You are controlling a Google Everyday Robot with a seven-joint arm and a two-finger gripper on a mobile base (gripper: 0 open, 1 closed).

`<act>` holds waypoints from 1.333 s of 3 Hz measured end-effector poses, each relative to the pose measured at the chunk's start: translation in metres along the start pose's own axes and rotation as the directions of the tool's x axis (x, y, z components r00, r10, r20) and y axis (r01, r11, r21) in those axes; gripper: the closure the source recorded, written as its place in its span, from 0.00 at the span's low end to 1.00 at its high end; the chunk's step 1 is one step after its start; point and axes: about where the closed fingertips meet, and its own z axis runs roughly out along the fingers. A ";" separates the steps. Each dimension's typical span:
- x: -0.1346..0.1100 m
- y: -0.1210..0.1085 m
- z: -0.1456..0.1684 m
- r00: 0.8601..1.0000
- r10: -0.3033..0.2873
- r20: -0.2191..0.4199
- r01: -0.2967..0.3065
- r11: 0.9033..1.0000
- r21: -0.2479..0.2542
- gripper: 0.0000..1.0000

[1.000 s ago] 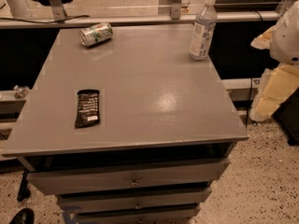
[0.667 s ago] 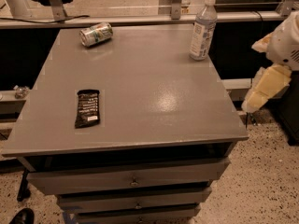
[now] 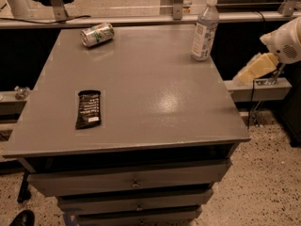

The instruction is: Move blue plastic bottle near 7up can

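The blue plastic bottle stands upright at the far right corner of the grey table; it is clear with a white cap and a white-and-blue label. The 7up can, silver and green, lies on its side at the far left of the table. My gripper, with pale yellow fingers on a white arm, hangs off the table's right edge. It is to the right of the bottle and lower, apart from it, and holds nothing.
A flat black snack wrapper lies on the left front part of the table. Drawers sit below the tabletop. A metal rail runs behind the table, and a ledge lies on the right under the gripper.
My gripper has come down and moved a little left, closer to the table's right edge and the bottle. The bottle, can and wrapper have not moved.
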 end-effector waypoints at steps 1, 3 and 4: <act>-0.024 -0.046 0.031 0.980 0.075 0.184 -0.083 0.996 0.032 0.00; -0.080 -0.096 0.089 0.873 0.162 0.460 -0.173 0.985 -0.020 0.00; -0.105 -0.099 0.112 0.820 0.197 0.538 -0.189 0.979 -0.071 0.00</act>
